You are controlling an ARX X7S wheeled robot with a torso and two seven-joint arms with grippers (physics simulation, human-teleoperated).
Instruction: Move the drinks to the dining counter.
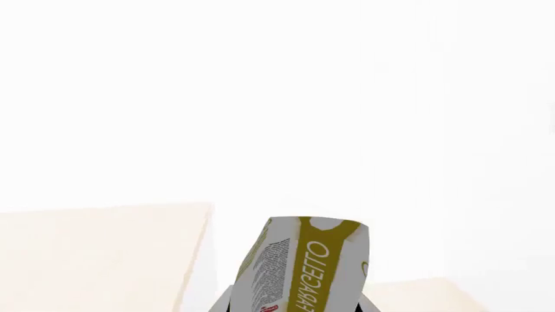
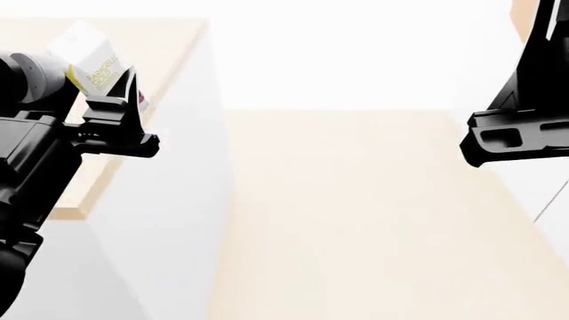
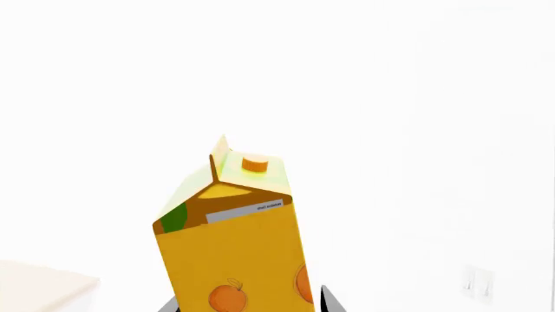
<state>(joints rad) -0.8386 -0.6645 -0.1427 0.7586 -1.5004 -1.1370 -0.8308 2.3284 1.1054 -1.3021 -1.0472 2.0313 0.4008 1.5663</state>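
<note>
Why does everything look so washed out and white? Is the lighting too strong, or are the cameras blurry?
Overexposure rather than blur. In the left wrist view the small white carton keeps crisp lettering against blank white. In the right wrist view the yellow-orange juice carton is sharp and saturated, its background blown out. In the head view walls bleach to white, the pale counter top looks faded, and both grippers read as dark, nearly detail-free shapes.

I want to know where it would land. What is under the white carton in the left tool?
In the head view the white carton in the left tool overlaps the pale counter top. Directly beneath is hidden by the arm.
</note>
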